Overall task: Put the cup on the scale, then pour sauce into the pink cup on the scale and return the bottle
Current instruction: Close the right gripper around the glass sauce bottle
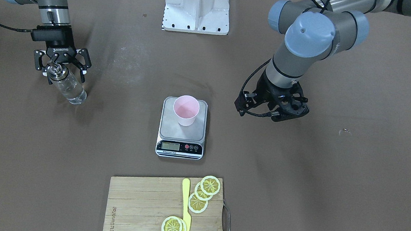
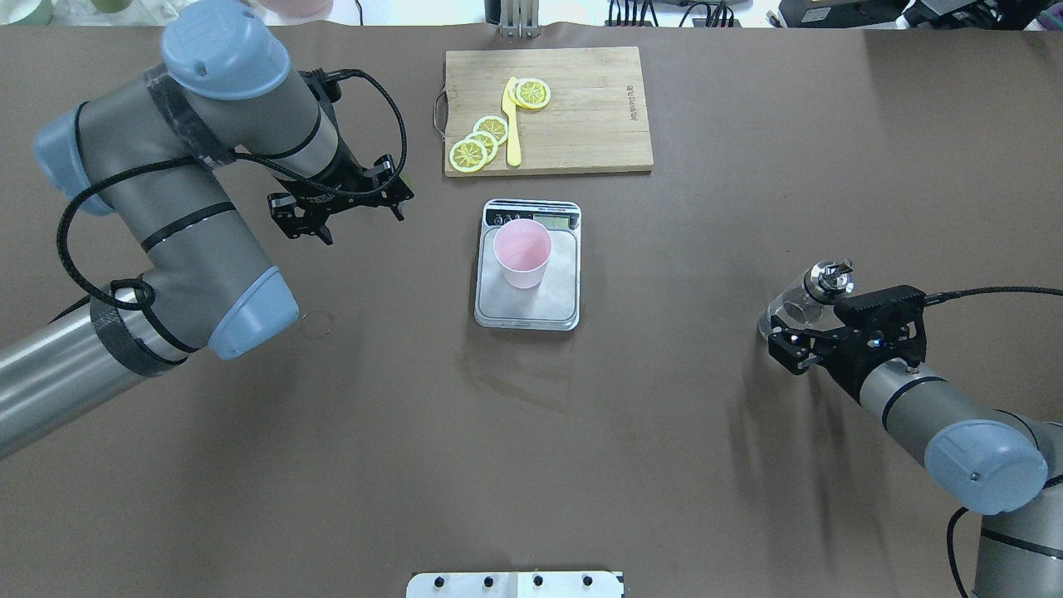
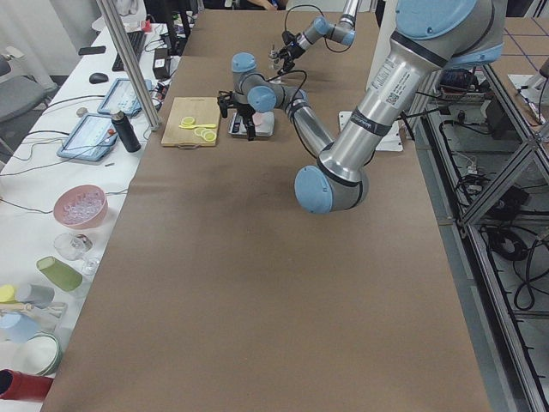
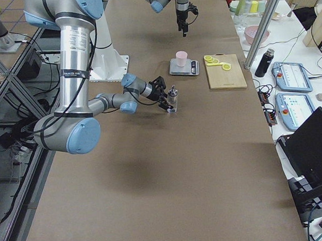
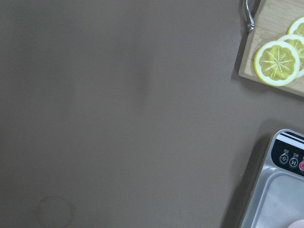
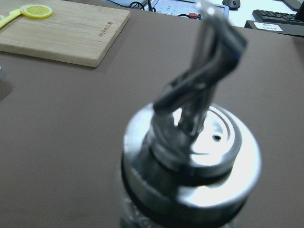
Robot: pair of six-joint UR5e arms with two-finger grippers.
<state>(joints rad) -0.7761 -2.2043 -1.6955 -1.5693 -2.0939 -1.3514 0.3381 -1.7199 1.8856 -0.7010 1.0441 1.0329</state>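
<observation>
Black "ROBOTIQ"-marked right claw (image 1: 60, 67)

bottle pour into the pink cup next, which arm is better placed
Right. Its pincer already flanks the bottle, though a closed grip is unclear. The left pincer hangs empty beside the scale, where the cup already stands.

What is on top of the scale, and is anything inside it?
The pink cup stands upright on the scale, on its steel platform. The cup's inside looks empty in the overhead view; the platform beneath its base is covered.
</observation>
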